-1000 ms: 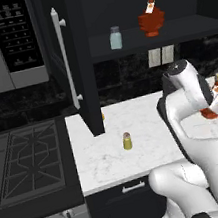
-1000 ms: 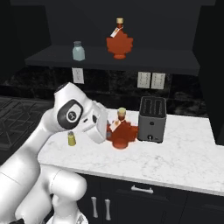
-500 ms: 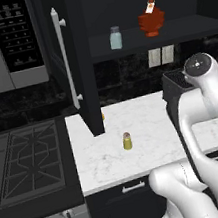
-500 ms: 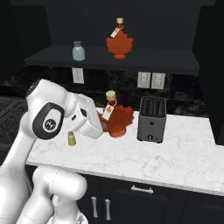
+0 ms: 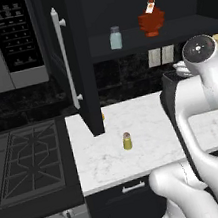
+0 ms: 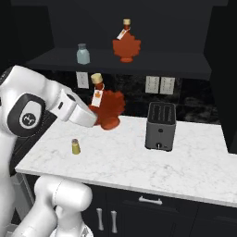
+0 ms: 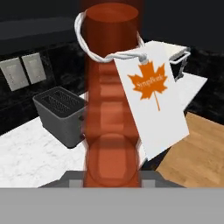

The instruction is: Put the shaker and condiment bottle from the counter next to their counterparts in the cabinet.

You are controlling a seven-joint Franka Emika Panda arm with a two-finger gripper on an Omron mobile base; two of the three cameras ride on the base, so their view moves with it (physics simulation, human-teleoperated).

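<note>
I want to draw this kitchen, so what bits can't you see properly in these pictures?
- Gripper fingers: in the right base view the held condiment bottle and the arm cover them.
- Held bottle in the left base view: the arm hides all but its cap.
- Words on the bottle's tag in the hand view: too small.
- Shaker cap holes: too small.
- Toaster in the left base view: behind the arm.
</note>
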